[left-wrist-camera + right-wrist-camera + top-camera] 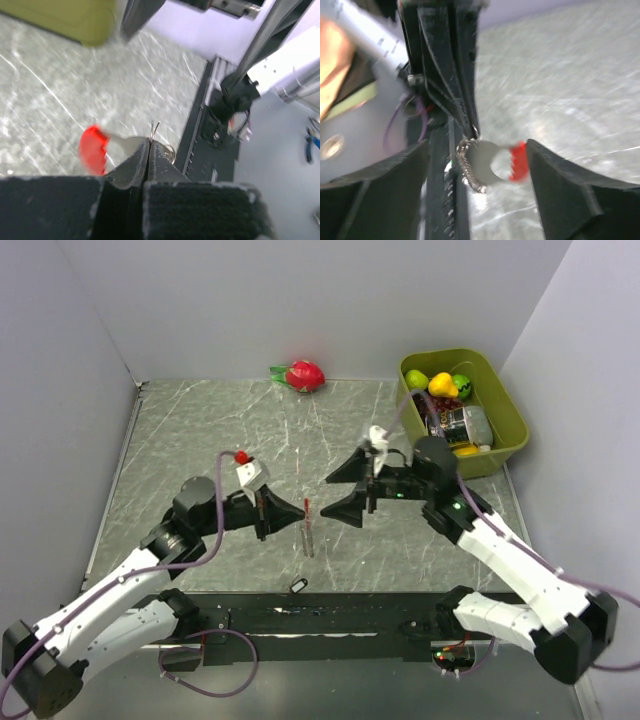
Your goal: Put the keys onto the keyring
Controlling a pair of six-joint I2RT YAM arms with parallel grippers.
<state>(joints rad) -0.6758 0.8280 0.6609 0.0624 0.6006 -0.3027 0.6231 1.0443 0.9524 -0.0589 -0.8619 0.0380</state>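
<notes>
Our left gripper (149, 146) is pressed together on the keyring (481, 154), holding it up so it hangs free for threading. Our right gripper (327, 496) stands spread beside it, empty. A key (298, 585) lies apart on the table (200, 430), probably next.

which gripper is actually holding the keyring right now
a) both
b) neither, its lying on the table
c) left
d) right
c: the left gripper is pinched shut on the keyring, while the right gripper stands open, both fingers to the right of it.
</notes>
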